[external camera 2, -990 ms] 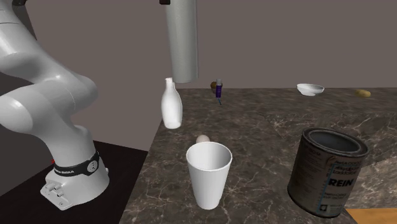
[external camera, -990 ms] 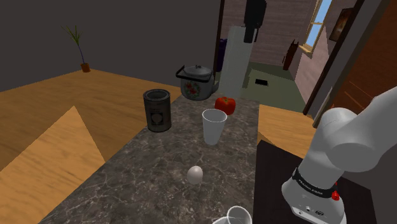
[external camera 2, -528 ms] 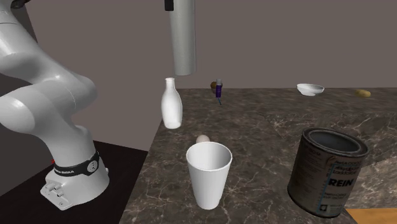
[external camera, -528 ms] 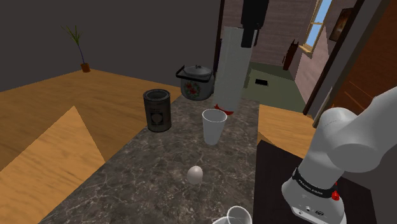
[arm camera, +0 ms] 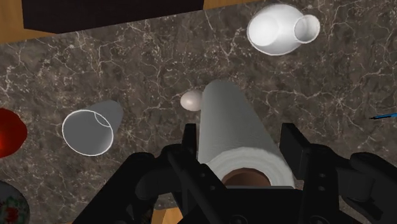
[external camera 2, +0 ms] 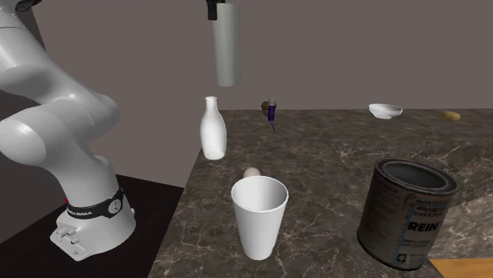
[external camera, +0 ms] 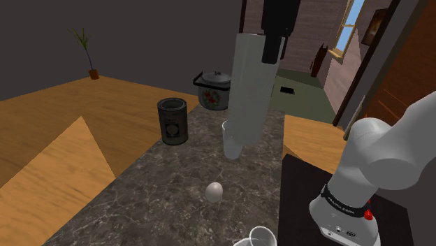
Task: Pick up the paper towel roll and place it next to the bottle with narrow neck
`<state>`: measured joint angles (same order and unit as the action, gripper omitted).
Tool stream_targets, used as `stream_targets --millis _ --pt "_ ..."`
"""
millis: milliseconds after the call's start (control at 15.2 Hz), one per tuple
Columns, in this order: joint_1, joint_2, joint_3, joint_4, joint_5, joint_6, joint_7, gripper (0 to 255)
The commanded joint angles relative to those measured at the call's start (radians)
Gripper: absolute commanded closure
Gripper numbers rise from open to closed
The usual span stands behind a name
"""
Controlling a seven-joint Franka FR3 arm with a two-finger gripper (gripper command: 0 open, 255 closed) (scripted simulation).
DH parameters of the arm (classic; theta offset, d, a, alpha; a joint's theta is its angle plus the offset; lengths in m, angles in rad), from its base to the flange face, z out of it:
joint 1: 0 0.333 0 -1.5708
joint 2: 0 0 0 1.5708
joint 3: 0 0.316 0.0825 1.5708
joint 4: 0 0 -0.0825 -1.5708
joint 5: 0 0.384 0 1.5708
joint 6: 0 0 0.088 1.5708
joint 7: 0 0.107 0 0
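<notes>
A pale grey paper towel roll [external camera: 248, 91] hangs upright, slightly tilted, high above the dark marble counter [external camera: 168, 196]. My black gripper [external camera: 276, 28] is shut on its top end. In the wrist view the fingers [arm camera: 189, 143] clasp the roll [arm camera: 232, 124] on both sides of its brown core. The white narrow-necked bottle [external camera 2: 212, 130] stands near the counter's edge by the stand. In the second exterior view the roll [external camera 2: 227, 47] hangs above it under the gripper [external camera 2: 212, 6]. From the wrist view the bottle [arm camera: 277, 30] is some way past the roll's far end.
A white cup [external camera 2: 258, 215], an egg [external camera 2: 251, 171] and a dark tin can [external camera 2: 407, 213] stand on the counter. A flowered pot [external camera: 213, 89] sits at the far end, and a red tomato [arm camera: 9, 130] lies near it. A white bowl [external camera 2: 385, 110] and a pen [external camera 2: 271, 112] lie beyond the bottle.
The gripper has carried the roll along the counter toward the stand's end. In the shoulder view it now covers the tomato and part of the cup. The grip is unchanged.
</notes>
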<state>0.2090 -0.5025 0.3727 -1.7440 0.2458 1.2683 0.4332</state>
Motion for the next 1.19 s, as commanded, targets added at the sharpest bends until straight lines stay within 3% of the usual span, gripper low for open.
stream_targets --millis 0,396,660,924,1122 --pt "0.005 0.033 0.050 0.037 0.012 0.006 0.060 255" --pt "0.018 0.141 0.206 0.150 0.019 0.032 0.239 255" --pt "0.027 0.253 0.332 0.255 -0.018 0.048 0.377 255" --pt "0.057 0.418 0.484 0.390 -0.123 0.056 0.544 255" --pt "0.144 0.596 0.592 0.524 -0.273 0.039 0.697 255"
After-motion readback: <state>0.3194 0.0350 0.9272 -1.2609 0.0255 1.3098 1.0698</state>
